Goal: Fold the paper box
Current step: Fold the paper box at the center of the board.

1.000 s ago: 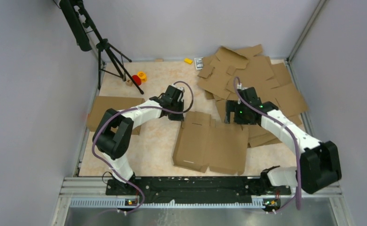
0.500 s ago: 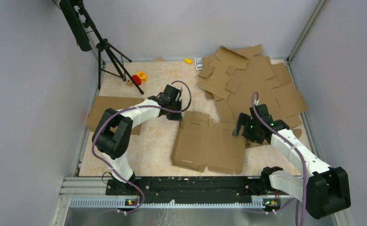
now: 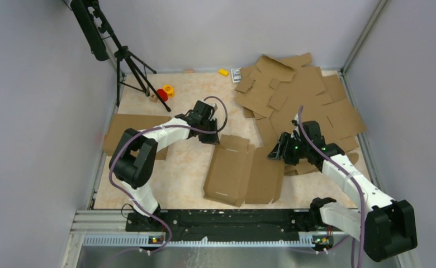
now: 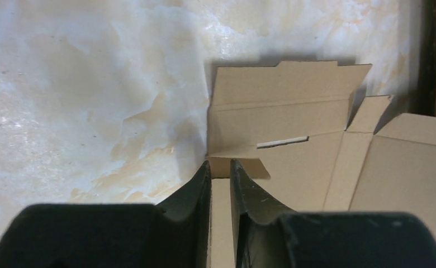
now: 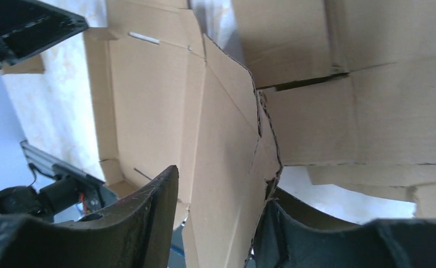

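The paper box [image 3: 241,173] is a brown die-cut blank lying at the table's middle, its right panel tilted up. My left gripper [image 3: 211,138] sits at the blank's far left corner. In the left wrist view its fingers [image 4: 220,163] stand a narrow gap apart, with a small corner flap [image 4: 243,166] of the blank [image 4: 294,120] running between them. My right gripper [image 3: 275,153] is at the raised right panel's far edge. In the right wrist view that panel [image 5: 227,167] passes between its open jaws [image 5: 222,181]. It touches the right finger [image 5: 294,223] and stands clear of the left one.
A heap of spare cardboard blanks [image 3: 305,95] fills the back right, right behind my right gripper. Another flat sheet [image 3: 132,131] lies at the left edge. A black tripod [image 3: 129,61] and small red [image 3: 162,94] and yellow [image 3: 223,72] items stand at the back.
My right arm swung from the pile to the blank's right edge, and its jaws narrowed around the panel, which rose. The left jaws parted slightly on the corner flap.
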`<act>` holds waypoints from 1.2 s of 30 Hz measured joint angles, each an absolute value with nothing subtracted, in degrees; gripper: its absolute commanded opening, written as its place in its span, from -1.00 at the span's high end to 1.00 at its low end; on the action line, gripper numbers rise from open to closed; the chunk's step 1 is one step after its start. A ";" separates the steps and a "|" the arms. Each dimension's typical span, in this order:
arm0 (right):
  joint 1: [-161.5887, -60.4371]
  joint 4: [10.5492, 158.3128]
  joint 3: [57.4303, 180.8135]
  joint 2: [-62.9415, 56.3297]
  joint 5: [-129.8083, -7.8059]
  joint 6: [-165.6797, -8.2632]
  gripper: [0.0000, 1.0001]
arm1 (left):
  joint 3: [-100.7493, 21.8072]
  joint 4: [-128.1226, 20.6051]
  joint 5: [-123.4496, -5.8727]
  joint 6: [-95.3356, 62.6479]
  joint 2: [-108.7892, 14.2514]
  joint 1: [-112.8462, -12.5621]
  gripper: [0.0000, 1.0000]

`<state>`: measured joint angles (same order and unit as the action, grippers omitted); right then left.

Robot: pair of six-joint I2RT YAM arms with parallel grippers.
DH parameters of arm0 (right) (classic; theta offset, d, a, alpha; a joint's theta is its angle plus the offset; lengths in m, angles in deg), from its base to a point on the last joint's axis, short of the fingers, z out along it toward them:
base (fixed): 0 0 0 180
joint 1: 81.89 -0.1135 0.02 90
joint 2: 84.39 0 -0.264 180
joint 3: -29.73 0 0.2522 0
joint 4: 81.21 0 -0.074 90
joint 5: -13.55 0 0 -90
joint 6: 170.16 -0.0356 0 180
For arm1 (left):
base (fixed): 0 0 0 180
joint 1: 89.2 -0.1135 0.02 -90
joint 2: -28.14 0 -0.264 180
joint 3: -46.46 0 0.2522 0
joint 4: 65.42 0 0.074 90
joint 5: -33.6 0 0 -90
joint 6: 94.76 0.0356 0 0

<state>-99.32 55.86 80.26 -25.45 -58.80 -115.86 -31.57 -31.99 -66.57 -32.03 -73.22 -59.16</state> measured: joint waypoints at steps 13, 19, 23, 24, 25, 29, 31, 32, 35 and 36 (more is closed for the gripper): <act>-99.32 60.89 80.35 -21.67 -50.58 -114.88 0.74 | -31.55 -33.57 -70.77 -32.73 -73.27 -59.10 0.43; -99.32 64.47 80.35 -21.56 -47.76 -115.23 0.92 | -31.53 -33.61 -71.14 -32.95 -73.27 -59.05 0.42; -99.32 66.59 80.35 -21.58 -47.00 -115.36 0.92 | -31.53 -33.61 -71.12 -32.97 -73.27 -59.05 0.33; -99.32 66.61 80.37 -21.58 -47.08 -115.29 0.92 | -31.53 -33.61 -71.10 -32.97 -73.27 -59.05 0.27; -99.32 66.35 80.44 -21.56 -47.39 -115.14 0.92 | -31.51 -33.61 -71.03 -32.93 -73.27 -59.05 0.19; -99.32 63.70 82.29 -20.58 -50.06 -113.70 0.93 | -30.79 -33.59 -69.53 -31.99 -72.11 -59.05 -0.05; -99.32 62.31 83.54 -20.18 -51.91 -112.69 0.94 | -29.91 -33.39 -66.97 -31.62 -69.53 -59.05 -0.25; -99.32 61.48 84.20 -19.96 -52.81 -112.12 0.95 | -29.58 -33.39 -66.07 -31.35 -68.13 -59.05 -0.35; -99.32 60.12 85.70 -19.29 -54.62 -111.03 0.95 | -27.99 -33.83 -62.92 -31.05 -60.94 -59.05 -0.43; -99.32 59.88 85.99 -19.07 -55.04 -110.72 0.95 | -27.38 -34.07 -62.25 -31.09 -58.78 -59.05 -0.42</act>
